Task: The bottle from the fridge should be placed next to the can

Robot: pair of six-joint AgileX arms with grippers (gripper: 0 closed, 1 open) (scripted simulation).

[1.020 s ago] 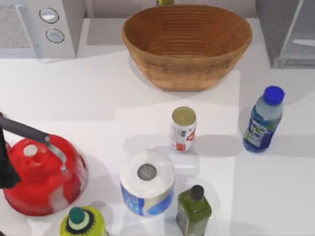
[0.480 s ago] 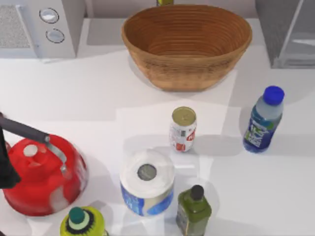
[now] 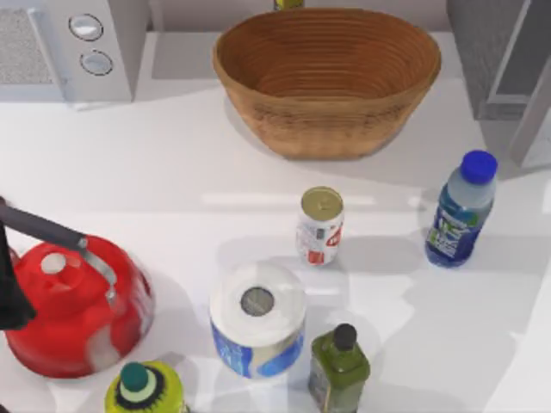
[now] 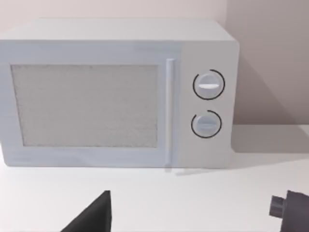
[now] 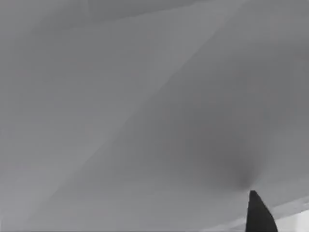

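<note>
**Bottle out on the counter, fridge door partly swung**

Bottle point(image 3: 462, 209) stands upright on the counter point(image 3: 172, 172) toward the right side, free of any grip, with the can point(image 3: 320, 225) to its left and a clear strip of bare surface between them. The fridge point(image 3: 499, 56) sits in the far right corner, its grey door at an angle, neither flat shut nor wide open.

By my reading the bottle's placing looks done or nearly so: it is near the can, though not just beside it. The step in hand seems to concern the fridge door. The right wrist view faces a plain grey panel at close range, likely that door, with one dark fingertip point(image 5: 259, 212) at the edge; whether the right tool is open or closed I cannot tell.

The left arm is parked at the left edge by the red kettle point(image 3: 73, 305), facing the microwave point(image 4: 116, 92); its tool's state I cannot tell either.

If the bottle must go closer, the next move calls for a grasp low on its body and a short slide leftward, stopping short of the can.
</note>
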